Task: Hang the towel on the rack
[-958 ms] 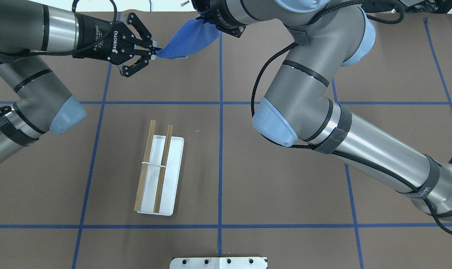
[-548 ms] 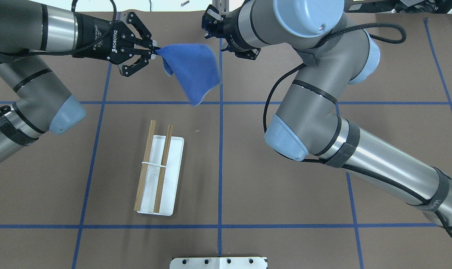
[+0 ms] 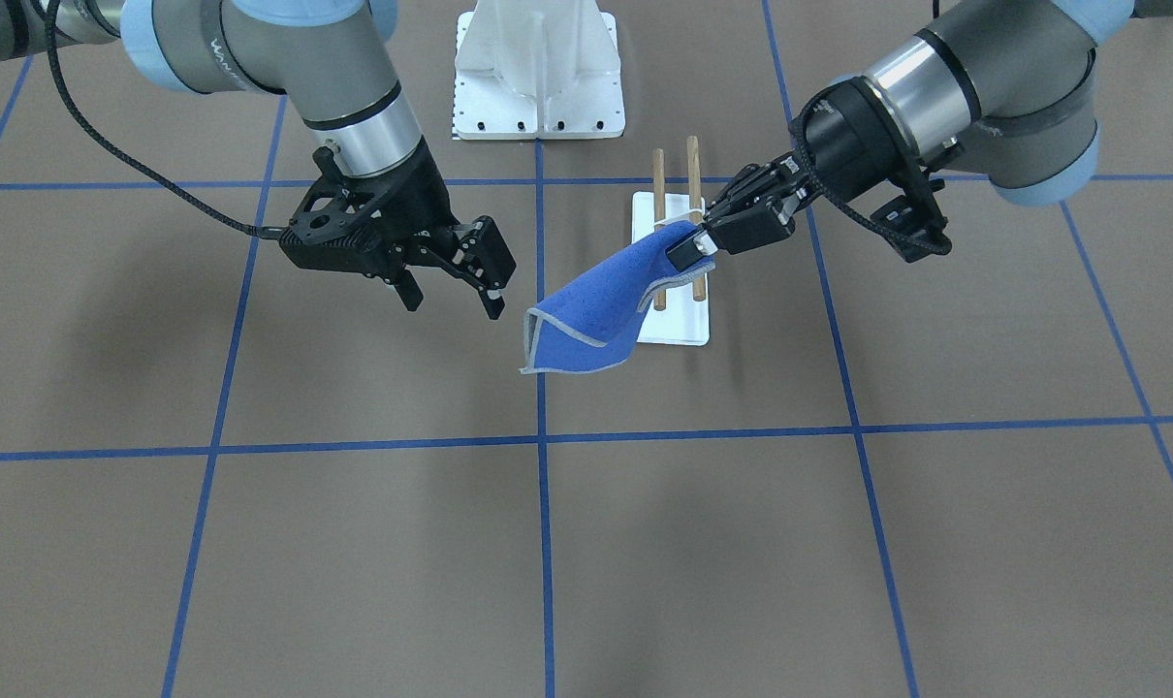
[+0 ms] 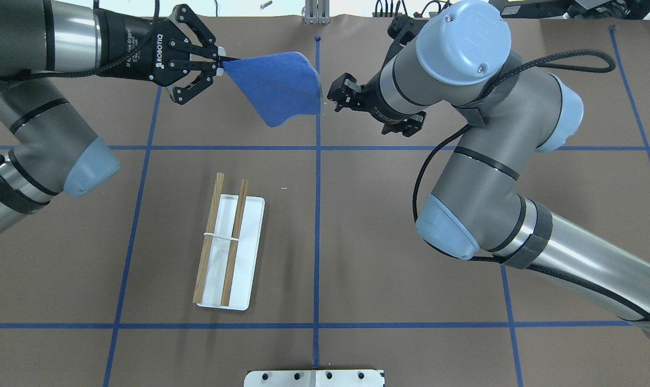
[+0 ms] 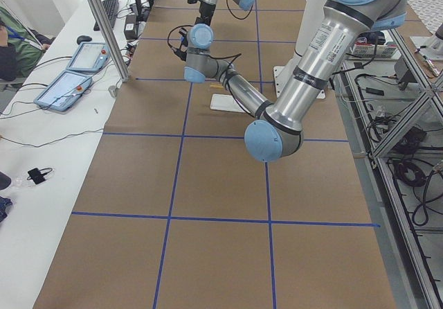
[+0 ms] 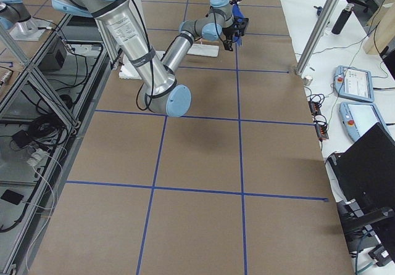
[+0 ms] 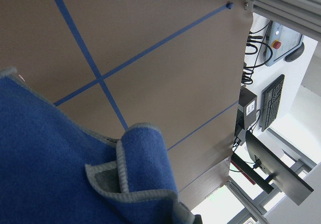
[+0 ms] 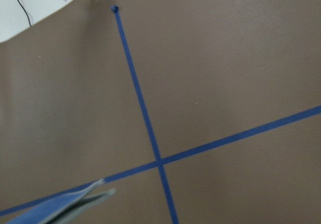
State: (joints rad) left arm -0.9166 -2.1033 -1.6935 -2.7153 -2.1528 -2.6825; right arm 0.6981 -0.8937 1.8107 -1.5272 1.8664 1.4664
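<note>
The blue towel hangs in the air from one corner, which my left gripper is shut on, above the far middle of the table. In the front view the towel droops from my left gripper in front of the rack. My right gripper is open and empty, a short way to the right of the towel's free edge; it also shows open in the front view. The rack, two wooden rods over a white base plate, stands nearer my side, left of centre. The towel fills the lower left wrist view.
A large white bolted pedestal stands at my edge of the table, its plate showing in the overhead view. Blue tape lines cross the brown table cover. My right arm's elbow hangs over the right half.
My right gripper has let go of the towel, opened and drawn back to the right. The towel has swung down and now hangs from my left gripper alone, which moved slightly up.
</note>
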